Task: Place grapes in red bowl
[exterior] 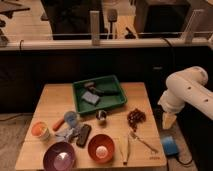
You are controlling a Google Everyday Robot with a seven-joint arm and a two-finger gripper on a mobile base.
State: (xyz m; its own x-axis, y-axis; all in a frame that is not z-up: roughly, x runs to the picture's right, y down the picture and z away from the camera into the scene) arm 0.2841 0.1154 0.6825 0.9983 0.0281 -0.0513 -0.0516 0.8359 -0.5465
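A dark red bunch of grapes (pixel 135 117) lies on the wooden table (pixel 55 97), right of centre. The red bowl (pixel 101 148) stands near the front edge, with nothing inside it. My gripper (pixel 168 120) hangs at the end of the white arm (pixel 187 90), just off the table's right edge, to the right of the grapes and apart from them. It holds nothing that I can see.
A green tray (pixel 78 95) with a few items stands at the back centre. A purple bowl (pixel 59 156), an orange cup (pixel 40 130), a blue cup (pixel 70 118), a dark flat item (pixel 83 135), a small ball (pixel 101 116) and utensils (pixel 135 142) lie nearby. A blue object (pixel 169 145) is on the floor right.
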